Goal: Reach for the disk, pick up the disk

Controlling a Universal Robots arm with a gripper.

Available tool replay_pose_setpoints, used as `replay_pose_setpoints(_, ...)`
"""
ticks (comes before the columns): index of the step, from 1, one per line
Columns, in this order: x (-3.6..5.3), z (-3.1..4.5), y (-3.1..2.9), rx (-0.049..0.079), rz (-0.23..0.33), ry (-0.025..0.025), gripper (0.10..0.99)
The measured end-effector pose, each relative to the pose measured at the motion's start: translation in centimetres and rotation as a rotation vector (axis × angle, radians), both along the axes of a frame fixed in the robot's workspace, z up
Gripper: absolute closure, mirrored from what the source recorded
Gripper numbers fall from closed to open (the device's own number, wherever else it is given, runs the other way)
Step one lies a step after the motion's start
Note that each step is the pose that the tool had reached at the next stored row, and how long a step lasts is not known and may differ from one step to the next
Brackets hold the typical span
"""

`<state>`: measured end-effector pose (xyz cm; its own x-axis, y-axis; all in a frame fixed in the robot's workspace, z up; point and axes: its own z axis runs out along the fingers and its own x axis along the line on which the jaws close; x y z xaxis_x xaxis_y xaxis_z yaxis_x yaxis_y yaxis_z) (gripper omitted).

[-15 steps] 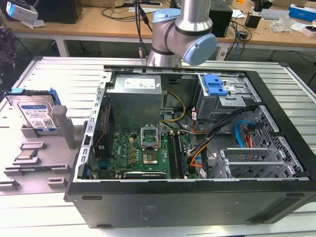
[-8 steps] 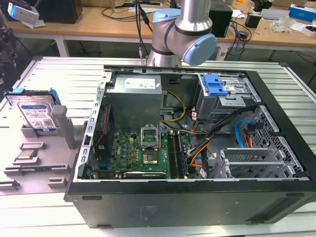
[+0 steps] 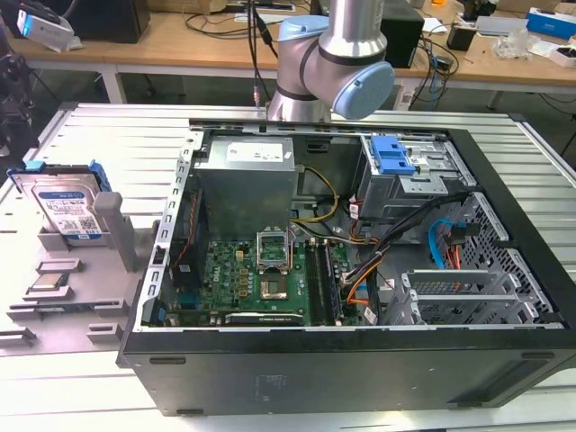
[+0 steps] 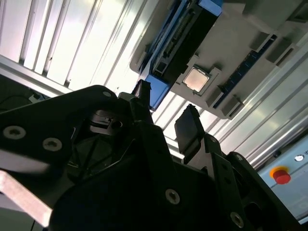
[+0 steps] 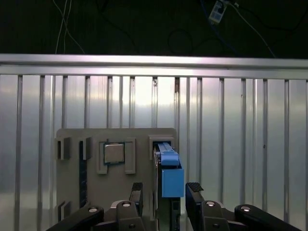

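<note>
the disk (image 3: 65, 205) stands on edge in a slot of a grey holder plate (image 3: 94, 304) on the ribbed metal desk (image 3: 117, 144), at the exterior view's left of the open computer case (image 3: 360, 360). a small square processor chip (image 3: 49, 290) lies on the same plate, near the disk. in the first wrist view the disk's (image 5: 172, 182) blue bracket shows in the gap between the spread fingers (image 5: 194, 195) of the gripper (image 5: 166, 196), which grasp nothing. the arm (image 3: 333, 63) rises behind the case.
</note>
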<state>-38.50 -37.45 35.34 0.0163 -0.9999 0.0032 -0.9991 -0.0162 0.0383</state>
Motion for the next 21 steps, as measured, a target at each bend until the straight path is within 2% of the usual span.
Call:
replay_pose_setpoints(10,0.0,-0.68,0.02,-0.001,0.0,0.0,0.604)
replay_pose_setpoints(13,0.0,-1.09,0.03,-0.002,0.0,0.0,0.604)
replay_pose_setpoints(15,0.0,-1.58,0.18,-0.003,0.0,0.0,0.604)
replay_pose_setpoints(21,0.0,-2.16,0.61,-0.003,0.0,-0.0001,0.604)
